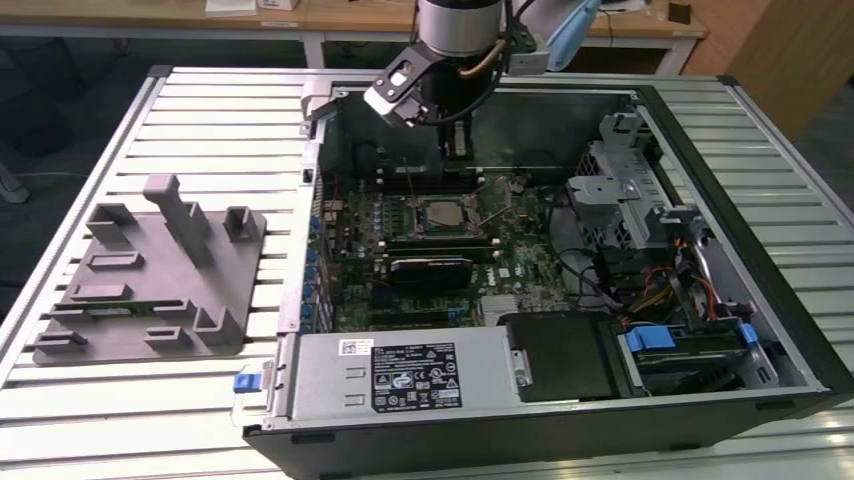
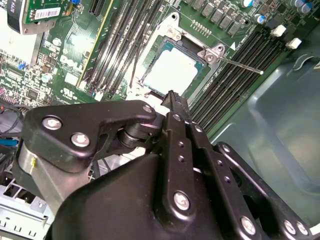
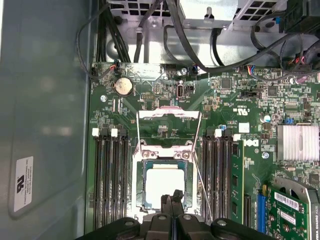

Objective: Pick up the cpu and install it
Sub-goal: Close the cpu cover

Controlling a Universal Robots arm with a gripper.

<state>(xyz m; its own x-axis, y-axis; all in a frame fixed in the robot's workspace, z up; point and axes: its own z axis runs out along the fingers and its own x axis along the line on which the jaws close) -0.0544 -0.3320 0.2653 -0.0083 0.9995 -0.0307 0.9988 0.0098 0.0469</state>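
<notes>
We see the gripper (image 1: 457,150) upper centre in the exterior view, fingers pinched together, hanging above the cpu (image 1: 441,213) seated in its socket (image 3: 140,186).

Little print sharp enough to read. Label spots:
- exterior view: big black-and-white label (image 1: 414,377) and small sticker (image 1: 358,346) on power supply housing (image 1: 320,385)
- first wrist view: wall sticker (image 3: 21,184) on case wall (image 3: 45,100)
- second wrist view: barcode sticker (image 2: 47,13) on green expansion card (image 2: 45,4)
- motherboard (image 3: 235,100): white silkscreen marks, the UL-style mark readable
- cpu (image 3: 162,185): lid washed out by glare, markings can't be made out
</notes>
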